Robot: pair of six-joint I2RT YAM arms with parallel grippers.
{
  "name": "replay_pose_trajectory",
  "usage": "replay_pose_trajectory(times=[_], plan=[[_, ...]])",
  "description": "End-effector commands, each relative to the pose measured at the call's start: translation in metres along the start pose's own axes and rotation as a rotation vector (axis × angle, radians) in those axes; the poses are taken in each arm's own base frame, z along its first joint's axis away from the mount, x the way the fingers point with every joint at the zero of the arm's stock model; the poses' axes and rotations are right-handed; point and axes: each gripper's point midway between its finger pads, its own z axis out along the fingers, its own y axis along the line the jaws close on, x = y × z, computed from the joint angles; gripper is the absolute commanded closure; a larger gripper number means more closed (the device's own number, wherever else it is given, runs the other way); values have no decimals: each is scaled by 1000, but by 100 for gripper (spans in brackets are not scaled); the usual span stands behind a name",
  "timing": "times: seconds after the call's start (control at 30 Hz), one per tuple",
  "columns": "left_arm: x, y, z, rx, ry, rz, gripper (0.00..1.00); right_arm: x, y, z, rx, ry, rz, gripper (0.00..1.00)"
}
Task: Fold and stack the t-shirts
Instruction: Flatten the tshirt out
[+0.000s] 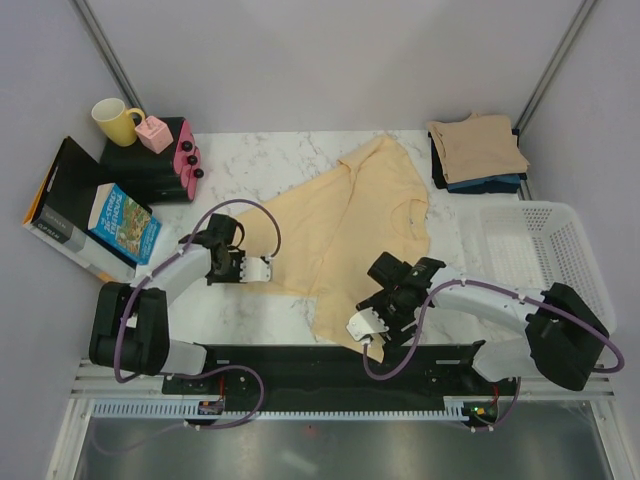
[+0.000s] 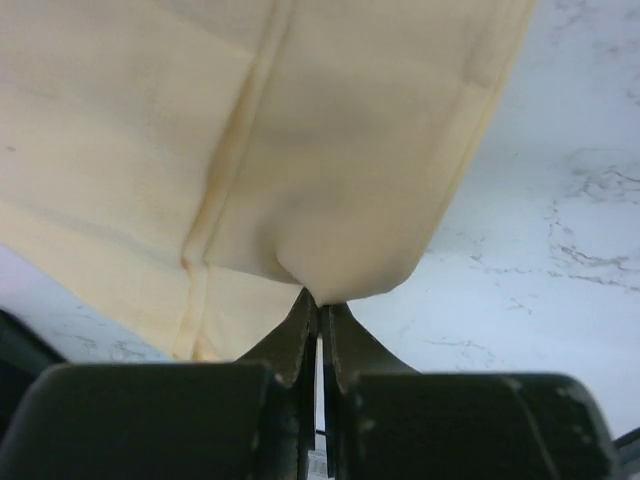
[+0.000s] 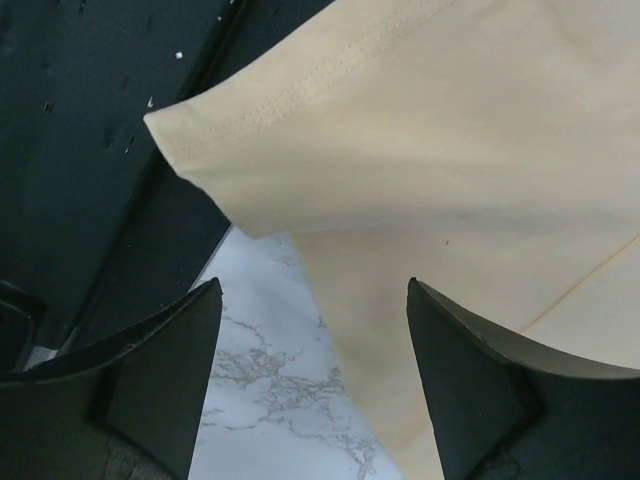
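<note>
A pale yellow-cream t-shirt (image 1: 350, 225) lies spread and rumpled in the middle of the marble table. My left gripper (image 1: 268, 270) is shut on its left edge; in the left wrist view the cloth (image 2: 330, 180) bulges up from the closed jaws (image 2: 322, 300). My right gripper (image 1: 366, 325) is open over the shirt's near corner, whose hemmed edge (image 3: 300, 100) lies just beyond the fingertips (image 3: 312, 290). A folded tan-beige t-shirt (image 1: 478, 145) tops a stack of dark navy and black ones (image 1: 485, 184) at the back right.
A white mesh basket (image 1: 545, 255) stands at the right. At the back left are a yellow mug (image 1: 115, 120), a pink object (image 1: 155, 133), black and pink items (image 1: 170, 165) and books (image 1: 115, 222). A black strip (image 1: 330, 365) runs along the near edge.
</note>
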Motion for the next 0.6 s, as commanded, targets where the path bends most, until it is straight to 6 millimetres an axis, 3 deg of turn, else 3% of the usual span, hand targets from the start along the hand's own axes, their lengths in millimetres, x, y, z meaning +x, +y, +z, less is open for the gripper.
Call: replay_pose_trajectory(times=[0.0,0.03,0.07,0.17,0.33,0.43,0.47,0.5,0.57], plan=[[-28,-5,-37,185,-146,-17,98,-20,-9,11,3,-87,13,19],[-29,-19,-42,283,-147,-30,98,-23,-13,12,14,-97,30,19],[-37,-6,-52,276,-179,-45,98,-27,-14,13,14,-106,33,19],[-42,-3,-64,352,-195,-57,98,-33,-18,19,19,-129,60,20],[-34,-2,-64,397,-152,-11,98,-36,-31,23,67,-137,97,29],[-29,4,-56,403,-112,-4,98,-34,-43,26,116,-119,131,65],[-27,8,-56,395,-96,-12,98,-28,-47,27,134,-84,142,90],[-26,12,-50,395,-83,-15,98,-26,-53,26,152,-72,156,99],[-20,20,-49,381,-47,-29,98,-13,-63,21,208,6,161,100]])
